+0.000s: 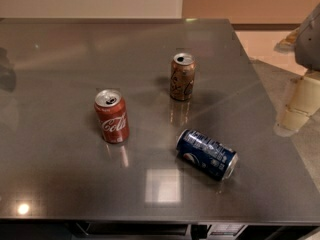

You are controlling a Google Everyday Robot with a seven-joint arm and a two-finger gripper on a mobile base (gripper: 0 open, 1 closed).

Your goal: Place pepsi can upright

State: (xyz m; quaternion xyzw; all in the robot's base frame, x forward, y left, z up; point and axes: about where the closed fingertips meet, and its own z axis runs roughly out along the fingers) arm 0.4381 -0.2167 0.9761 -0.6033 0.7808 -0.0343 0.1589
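The pepsi can point(207, 154) is dark blue with white print and a round logo. It lies on its side on the grey table point(60, 174), right of centre and near the front, with its silver end pointing to the lower right. My gripper point(299, 106) is at the right edge of the view, above the table's right side. It is up and to the right of the pepsi can, well apart from it, and holds nothing that I can see.
A red Coca-Cola can point(112, 116) stands upright left of the pepsi can. A brown-gold can point(182, 76) stands upright behind it. The table's right edge runs close to the gripper, with a pale floor point(260, 44) beyond.
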